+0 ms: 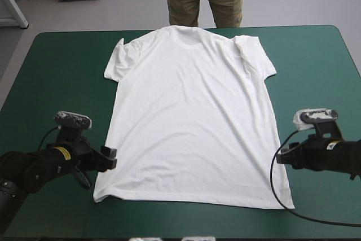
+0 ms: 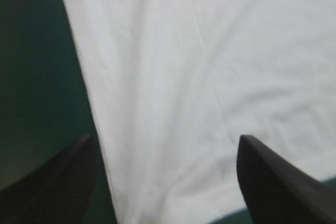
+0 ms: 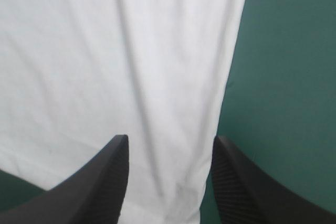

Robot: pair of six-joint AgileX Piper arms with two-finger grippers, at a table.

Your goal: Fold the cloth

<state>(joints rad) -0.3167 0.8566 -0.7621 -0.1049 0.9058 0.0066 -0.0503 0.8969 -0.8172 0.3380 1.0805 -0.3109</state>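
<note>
Left end effector (image 2: 166, 137): fingers spread apart, empty, at the T-shirt's (image 1: 192, 117) left side edge near the hem; edge between fingers visible from wrist only. T-shirt: white, flat on the teal-green desk (image 1: 56, 71), collar toward far edge, whole outline in high view only. Right end effector (image 3: 170, 138): fingers spread apart, empty, straddling right side edge.

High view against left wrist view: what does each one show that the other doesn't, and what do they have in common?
Only the high view shows the whole T-shirt spread flat, collar toward the far edge, with the left gripper and right gripper at its two side edges near the hem. Only the left wrist view shows that gripper's black fingers standing apart, the shirt's side edge running between them. Both show white cloth on the teal-green cover.
</note>
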